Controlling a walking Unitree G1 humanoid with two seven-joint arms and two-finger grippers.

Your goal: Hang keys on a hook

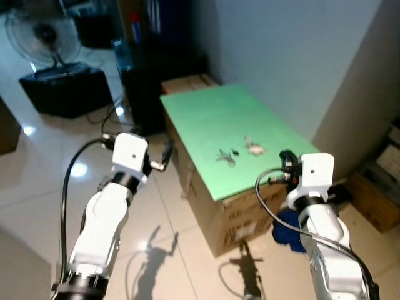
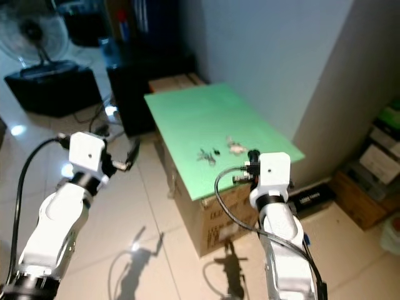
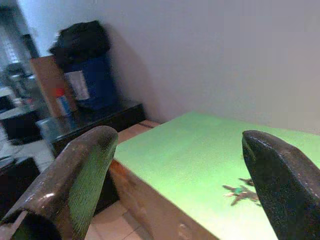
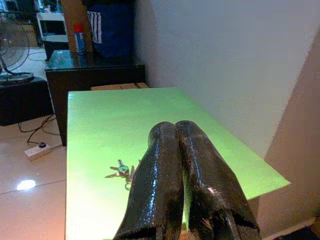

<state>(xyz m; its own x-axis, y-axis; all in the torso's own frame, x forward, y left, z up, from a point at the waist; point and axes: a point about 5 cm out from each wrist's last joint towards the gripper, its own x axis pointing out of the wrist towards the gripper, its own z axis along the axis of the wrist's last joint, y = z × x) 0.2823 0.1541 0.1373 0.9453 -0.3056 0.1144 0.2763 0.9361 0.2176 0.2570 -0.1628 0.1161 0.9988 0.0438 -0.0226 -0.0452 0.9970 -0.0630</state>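
Glossy pale floor tiles point(image 1: 37, 181) surround a cardboard box point(image 1: 212, 212) topped with a green sheet point(image 1: 212, 119), which stands against a grey wall point(image 1: 281, 50). On the sheet, toward its near end, lie the keys point(image 1: 225, 157); just beside them sits a small dark item point(image 1: 235, 151), and a little farther on a pale crumpled object point(image 1: 254, 149) whose nature I cannot tell. My left gripper point(image 3: 180, 165) is held over the floor beside the box, well apart from the keys, its two black fingers point(image 3: 75, 180) spread wide. My right gripper point(image 4: 176, 131) is raised at the near corner of the box, fingers pressed together with nothing between them; the keys point(image 4: 121, 171) lie just beside its tips in the right wrist view. Behind the box stand a dark cabinet point(image 1: 150, 81), a floor fan point(image 1: 40, 34) on a black base, and a power strip point(image 4: 37, 150).
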